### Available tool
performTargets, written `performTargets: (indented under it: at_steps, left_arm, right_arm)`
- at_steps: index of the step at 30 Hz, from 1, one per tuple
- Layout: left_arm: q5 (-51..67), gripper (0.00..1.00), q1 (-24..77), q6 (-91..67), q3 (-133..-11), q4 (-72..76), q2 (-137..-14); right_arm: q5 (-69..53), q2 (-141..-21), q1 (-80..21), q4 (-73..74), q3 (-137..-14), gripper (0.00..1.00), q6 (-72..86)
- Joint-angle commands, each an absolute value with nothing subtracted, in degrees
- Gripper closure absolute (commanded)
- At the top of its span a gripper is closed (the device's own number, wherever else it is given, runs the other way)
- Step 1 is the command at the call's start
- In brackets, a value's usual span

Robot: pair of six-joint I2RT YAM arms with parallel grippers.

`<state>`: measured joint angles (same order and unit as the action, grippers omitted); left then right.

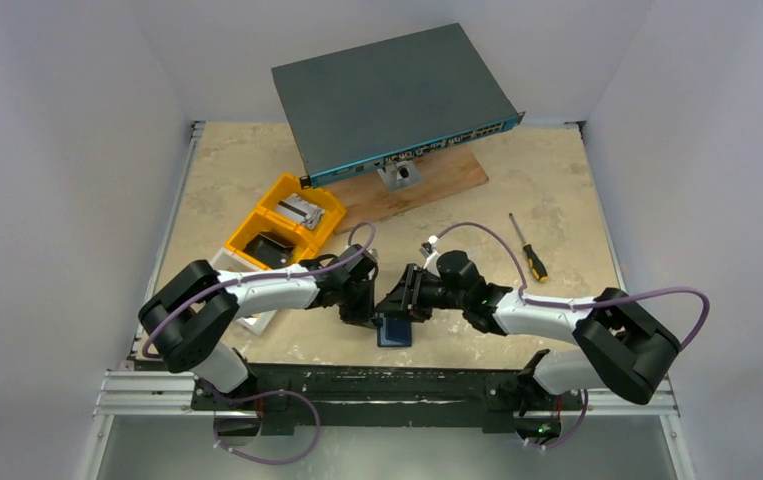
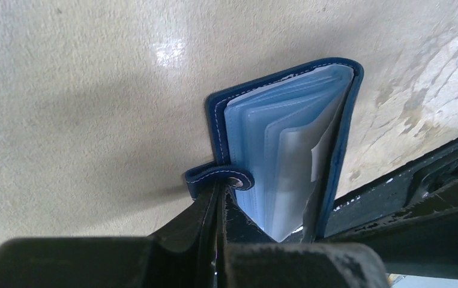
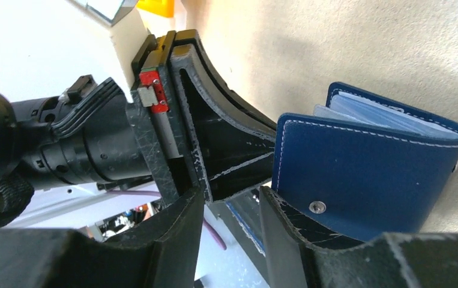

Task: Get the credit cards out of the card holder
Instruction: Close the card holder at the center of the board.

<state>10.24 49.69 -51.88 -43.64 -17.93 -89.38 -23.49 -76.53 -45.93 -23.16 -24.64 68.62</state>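
Observation:
The navy card holder [image 1: 394, 332] lies near the table's front edge, between the two grippers. In the left wrist view it stands open [image 2: 256, 138], with its pale clear sleeves fanned out and its snap tab [image 2: 214, 177] curled over. Pale sheets sit in the sleeves; I cannot tell single credit cards apart. My left gripper [image 2: 221, 195] [image 1: 365, 315] is shut on the cover's edge just below the tab. My right gripper [image 3: 232, 195] [image 1: 400, 300] is open. One of its fingers [image 3: 286, 222] rests against the outer cover [image 3: 364, 174] beside the pale stud.
Yellow bins [image 1: 282, 225] stand behind the left arm. A grey network switch [image 1: 392, 95] leans on a wooden board [image 1: 427, 185] at the back. A screwdriver [image 1: 529, 250] lies at the right. The black front rail [image 1: 377, 380] runs just below the holder.

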Motion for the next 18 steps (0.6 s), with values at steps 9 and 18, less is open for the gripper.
performTargets:
  at_steps: [9,18]
  left_arm:
    - [5.5,1.0,49.9,-51.3,-43.5,-21.6,-85.3]
    - [2.1,1.0,49.2,-52.6,-42.9,-28.0,-81.2]
  right_arm:
    - [-18.1,-81.5,-46.2,-22.0,-25.8,0.68,67.6]
    - [-18.4,-88.2,-46.1,-24.6,-26.9,0.7,66.9]
